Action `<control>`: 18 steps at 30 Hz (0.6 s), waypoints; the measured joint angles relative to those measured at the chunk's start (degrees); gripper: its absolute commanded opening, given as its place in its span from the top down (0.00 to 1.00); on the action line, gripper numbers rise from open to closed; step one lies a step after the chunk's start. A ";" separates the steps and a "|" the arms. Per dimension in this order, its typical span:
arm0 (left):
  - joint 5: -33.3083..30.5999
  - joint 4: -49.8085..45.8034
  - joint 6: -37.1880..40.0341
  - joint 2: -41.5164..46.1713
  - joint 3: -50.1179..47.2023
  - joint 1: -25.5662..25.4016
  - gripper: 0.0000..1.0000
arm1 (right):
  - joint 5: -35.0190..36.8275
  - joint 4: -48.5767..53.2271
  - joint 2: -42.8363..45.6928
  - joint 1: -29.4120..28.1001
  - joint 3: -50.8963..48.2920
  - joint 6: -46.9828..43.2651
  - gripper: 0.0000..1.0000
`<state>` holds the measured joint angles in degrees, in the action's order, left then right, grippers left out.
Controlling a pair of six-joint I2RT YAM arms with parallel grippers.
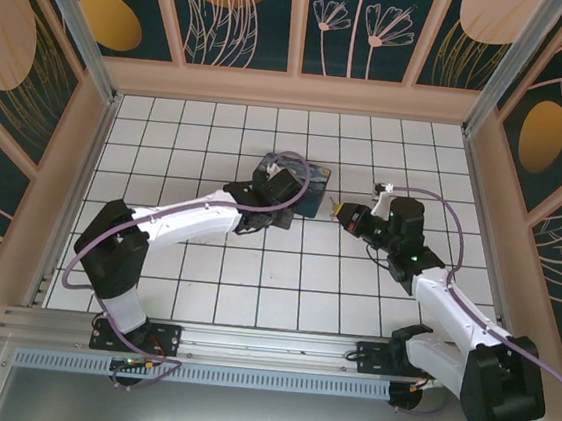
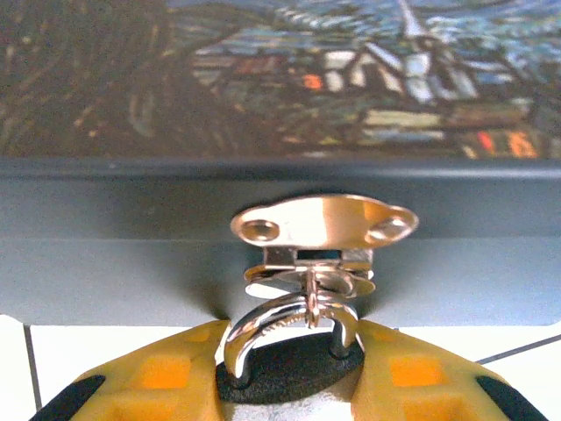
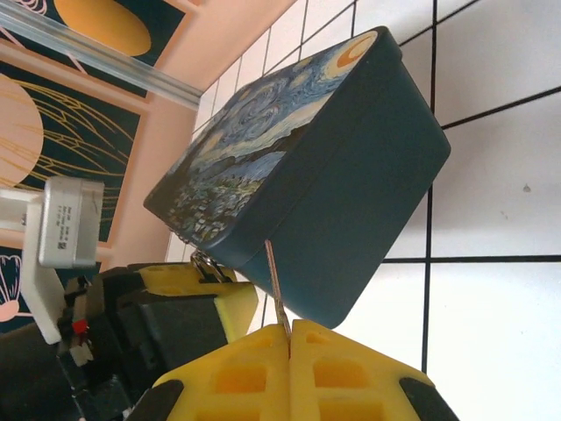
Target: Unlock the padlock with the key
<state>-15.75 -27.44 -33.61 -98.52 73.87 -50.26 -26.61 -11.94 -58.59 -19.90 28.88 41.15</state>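
You had the left gripper (image 2: 285, 390) clamped on the padlock (image 2: 280, 370) hanging at the box (image 3: 351, 175) hasp (image 2: 323, 219), and the right gripper (image 3: 289, 351) pinched shut on the key (image 3: 274, 289) near the box's side, so the thin blade could have twisted in the grip or skidded off, missing the keyhole.

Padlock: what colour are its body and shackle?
The padlock has a silver body with a dark top and a shiny silver shackle; left wrist view shows it best.

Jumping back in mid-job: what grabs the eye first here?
The Starry Night tin box sits mid-table, the padlock hooked through its shiny hasp. The left gripper clamps the padlock; the right gripper pinches the thin key close to the box.
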 measured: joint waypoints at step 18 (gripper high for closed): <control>7.06 -17.33 0.68 -4.24 7.63 1.09 0.74 | 1.16 12.35 3.37 -0.28 7.17 -4.90 1.00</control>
<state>-8.69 -44.77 -32.93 -102.76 81.49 -49.17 -25.45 0.40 -55.22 -20.18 36.05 36.25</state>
